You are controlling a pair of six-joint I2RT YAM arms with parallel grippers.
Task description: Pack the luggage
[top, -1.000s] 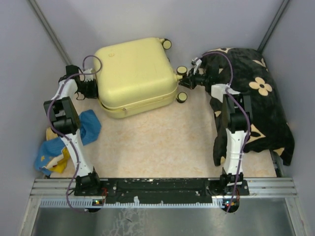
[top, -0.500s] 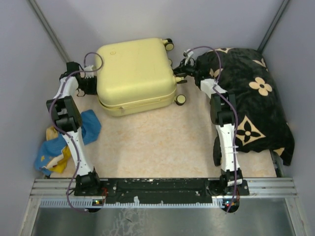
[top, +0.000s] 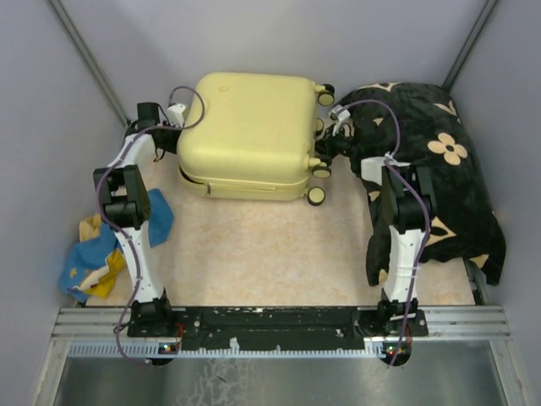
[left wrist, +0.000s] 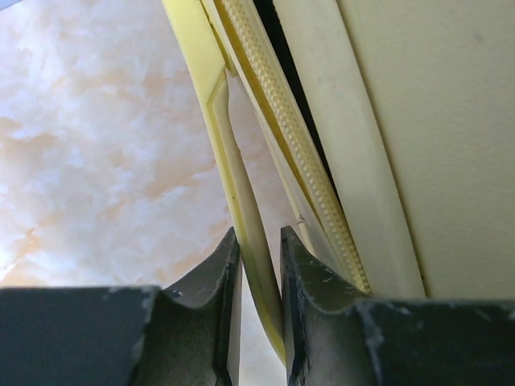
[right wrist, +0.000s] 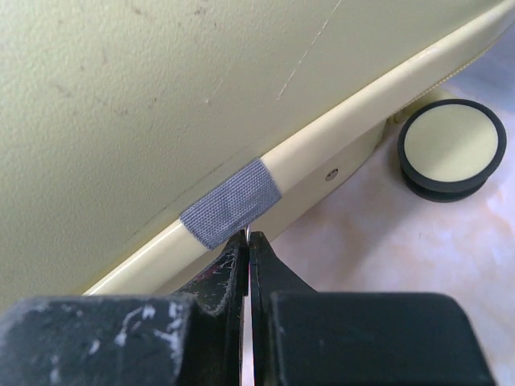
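At the far left edge of the worktop (top: pixel 270 254) lies a small heap of blue and yellow cloths (top: pixel 84 258), outside the case. Just beyond it the left hand (left wrist: pixel 257 245) is at the left side of the luggage (top: pixel 249 131), its fingers clamped on a thin yellow strip (left wrist: pixel 240 193) that runs beside the zip teeth (left wrist: pixel 282 137); this is probably the handle, though that is hard to tell. The luggage lies flat at the far middle of the worktop, lid down and wheels to the right. A dark slit beside the zip suggests that the shells are not fastened. At its right side the right hand (right wrist: pixel 248 241) has its fingers pressed together, with nothing clearly held. Its tip is against the rim just under a grey tape patch (right wrist: pixel 231 203), near a wheel (right wrist: pixel 452 149). Further right a big black cloth with beige flowers (top: pixel 439 194) is spread out. With both lots of cloth outside the case, the packing looks barely begun: the case has to be opened, filled and shut
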